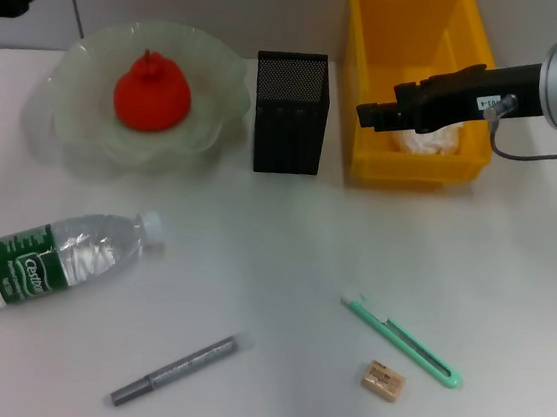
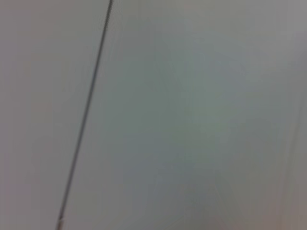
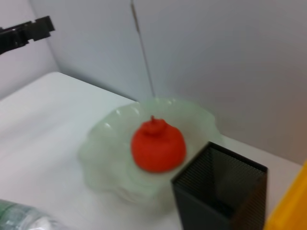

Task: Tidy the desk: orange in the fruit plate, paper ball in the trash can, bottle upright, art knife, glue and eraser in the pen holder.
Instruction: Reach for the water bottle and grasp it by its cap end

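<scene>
The right pincer [image 1: 367, 113] hung over the trash can [image 1: 378, 39]; whether open, I cannot tell. Paper ball [image 1: 425, 140] binned; bottle [image 1: 51, 258] likely next.

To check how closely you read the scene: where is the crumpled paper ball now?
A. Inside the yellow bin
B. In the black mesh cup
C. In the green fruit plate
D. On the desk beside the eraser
A: the white paper ball lies on the floor of the yellow bin, just under the right gripper.
</scene>
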